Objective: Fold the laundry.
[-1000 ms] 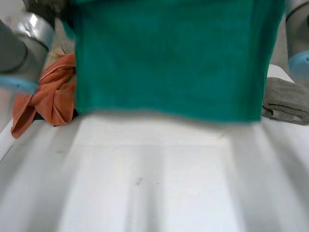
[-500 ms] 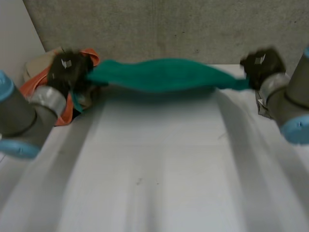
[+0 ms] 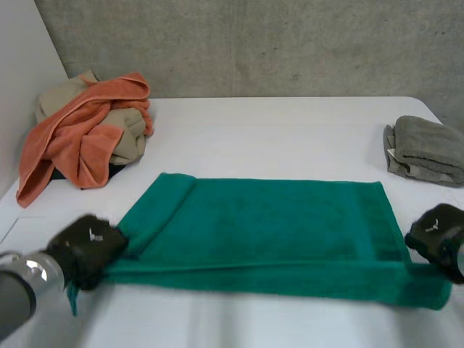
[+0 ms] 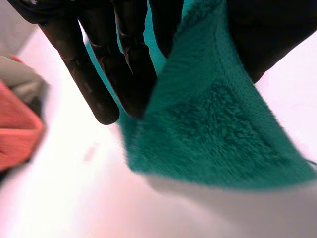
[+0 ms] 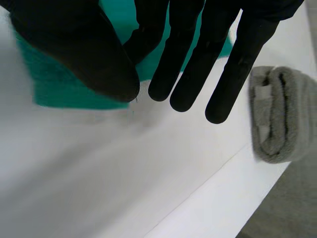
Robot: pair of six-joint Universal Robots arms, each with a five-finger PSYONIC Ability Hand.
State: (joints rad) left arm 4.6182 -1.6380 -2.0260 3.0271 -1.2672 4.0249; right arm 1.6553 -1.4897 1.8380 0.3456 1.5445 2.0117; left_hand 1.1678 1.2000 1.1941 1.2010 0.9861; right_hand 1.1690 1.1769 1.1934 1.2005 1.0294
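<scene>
Pinching the green towel by its near corners

Your left hand pinches one near corner, your right hand the other. The towel lies spread on the white table, between the orange pile and the folded grey towel.

Head view looks down at the table; wrist views sit close, sharing the green towel
</scene>
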